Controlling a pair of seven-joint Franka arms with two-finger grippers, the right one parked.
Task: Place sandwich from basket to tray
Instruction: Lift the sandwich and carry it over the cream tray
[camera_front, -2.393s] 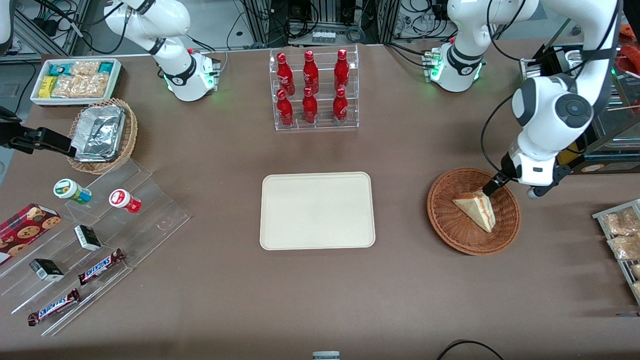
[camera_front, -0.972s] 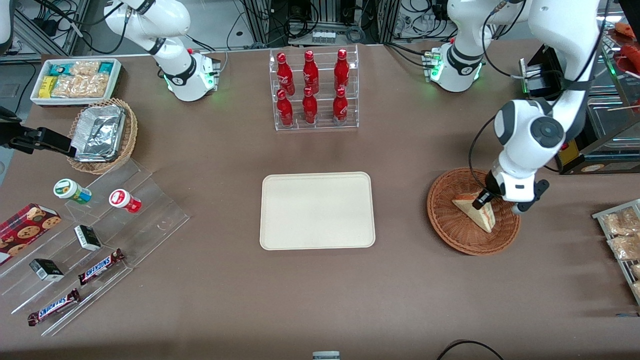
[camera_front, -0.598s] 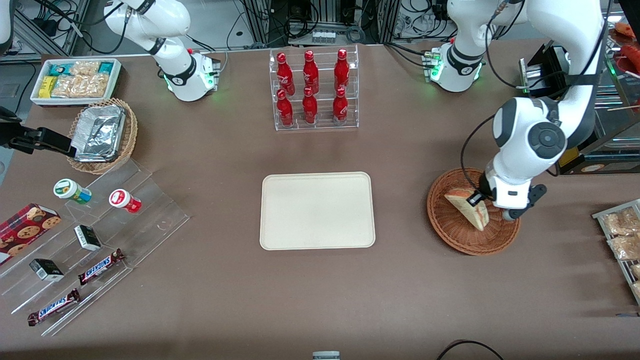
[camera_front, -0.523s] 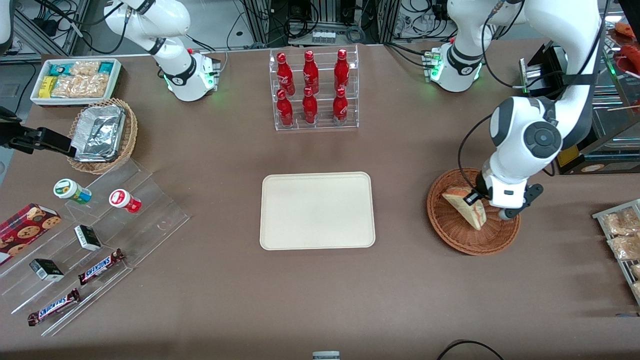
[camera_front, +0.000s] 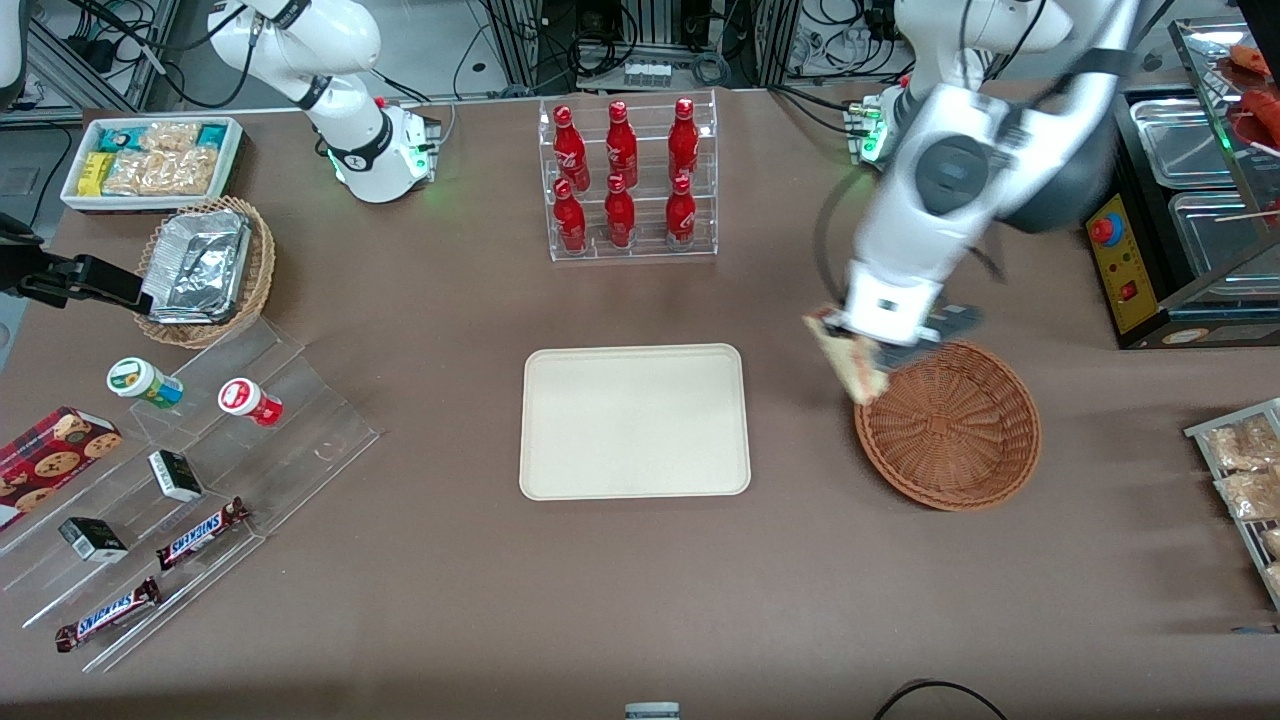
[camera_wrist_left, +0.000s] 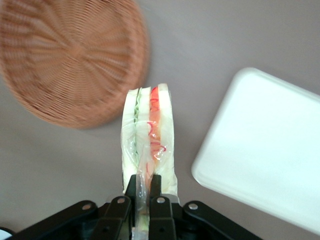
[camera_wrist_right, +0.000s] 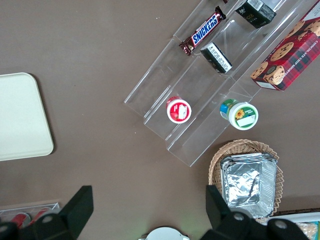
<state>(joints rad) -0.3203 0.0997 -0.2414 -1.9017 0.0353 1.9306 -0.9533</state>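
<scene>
While angled down above the table, gripper (camera_front: 852, 345) has jaws pinching sandwich (camera_front: 848, 362) btwn basket (camera_front: 948, 424) & tray (camera_front: 634, 421); earlier sandwich lay in basket.

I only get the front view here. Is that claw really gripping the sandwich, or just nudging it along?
Observer: Gripping. In the wrist view the claw is shut on the sandwich at one end.
Operator: Which way is the filling facing?
Observer: The cut edge faces the wrist camera, a green layer beside a red one.
Operator: Is it over the tray yet?
Observer: No. In the wrist view it hangs over bare table, between the basket and the tray.
</scene>
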